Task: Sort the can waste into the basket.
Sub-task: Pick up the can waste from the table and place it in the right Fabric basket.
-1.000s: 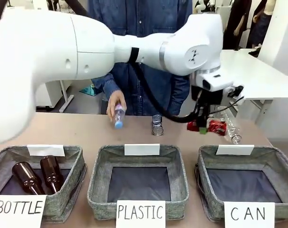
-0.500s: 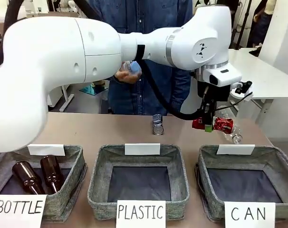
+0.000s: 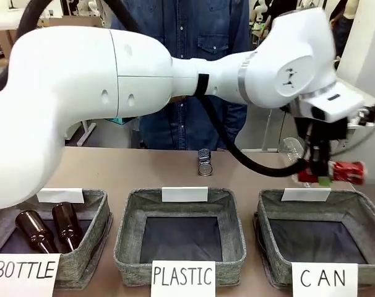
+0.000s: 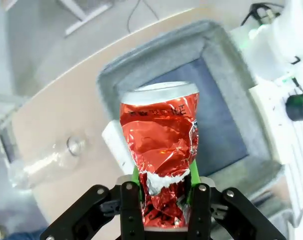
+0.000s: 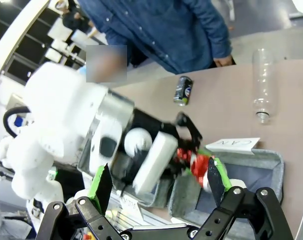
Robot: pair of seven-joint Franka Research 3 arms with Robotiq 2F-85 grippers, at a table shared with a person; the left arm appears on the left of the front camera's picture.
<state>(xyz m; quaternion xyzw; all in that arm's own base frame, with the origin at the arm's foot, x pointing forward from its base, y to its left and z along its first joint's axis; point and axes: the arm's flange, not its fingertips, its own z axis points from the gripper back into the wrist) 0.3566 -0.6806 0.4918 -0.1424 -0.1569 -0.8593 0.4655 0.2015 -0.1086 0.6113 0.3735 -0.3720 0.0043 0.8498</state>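
My left gripper (image 3: 317,178) is shut on the dented red can (image 3: 348,171) and holds it in the air over the far rim of the grey basket signed CAN (image 3: 271,207). In the left wrist view the red can (image 4: 161,145) stands between the green pads (image 4: 193,172), with the basket (image 4: 141,67) below it. A dark can (image 3: 204,163) lies on the table at mid-far. My right gripper (image 5: 159,190) is open and holds nothing; from it I see the dark can (image 5: 183,90) and the red can (image 5: 196,161) in the left gripper.
Baskets signed PLASTIC (image 3: 129,238) and BOTTLE (image 3: 101,210) stand in a row at the front; two brown bottles (image 3: 34,232) lie in the latter. A clear plastic bottle (image 5: 261,85) lies on the table beyond the CAN basket. A person in a denim shirt (image 3: 193,37) stands across.
My left arm lifted the red can off the table and carried it right, over the CAN basket's far rim. The person's hand took the small plastic bottle up and out of sight.
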